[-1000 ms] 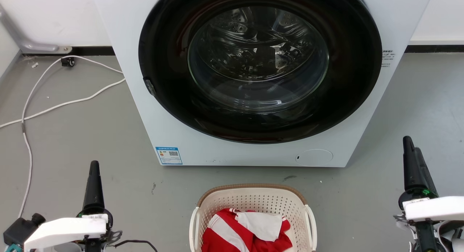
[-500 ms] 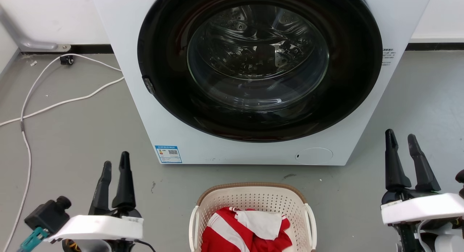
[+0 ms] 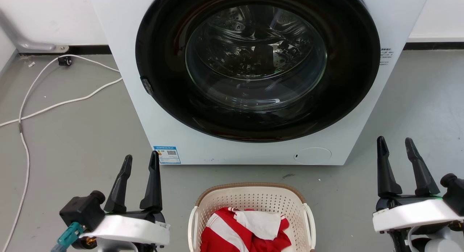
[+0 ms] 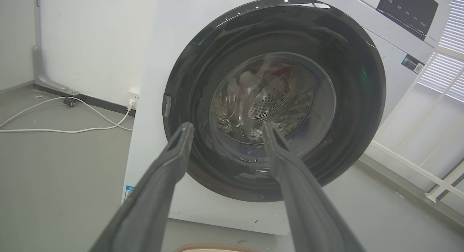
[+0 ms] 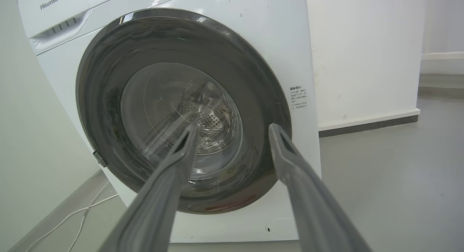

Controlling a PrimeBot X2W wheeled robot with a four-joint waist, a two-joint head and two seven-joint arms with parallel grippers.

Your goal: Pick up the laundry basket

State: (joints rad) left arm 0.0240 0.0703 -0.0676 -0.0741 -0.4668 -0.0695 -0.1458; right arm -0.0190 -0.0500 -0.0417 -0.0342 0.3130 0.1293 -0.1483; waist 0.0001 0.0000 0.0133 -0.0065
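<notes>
Grey floor point(image 3: 72, 154) before a shut washer point(image 3: 145, 110): the basket point(image 3: 253, 199) sits between my two arms, nearer me than either pair of fingertips, with red-and-white laundry point(image 3: 224, 234) heaped inside. The left fingers point(image 3: 153, 183) stand apart and hold nothing, just outside the basket's left handle point(image 3: 191, 226). The right fingers point(image 3: 383, 168) are also apart and empty, well out from the right handle point(image 3: 311, 223).

I read this flanking stance as the set-up for a two-handed lift. The basket is loaded and looks too wide for one pair of fingers, so each side gets its own handle. Both pairs are spread, I judge, so that a handle can pass between them.

Both wrist views look along the fingers at the washer door, so the tips aim forward, over and past the basket rather than at it. In the left wrist view, a sliver of brown rim shows low between the finger bases. Nothing is grasped yet; I expect each wrist must drop and turn inward.

A white cable point(image 3: 72, 101) lies well left of the left fingers, clear of the work.
</notes>
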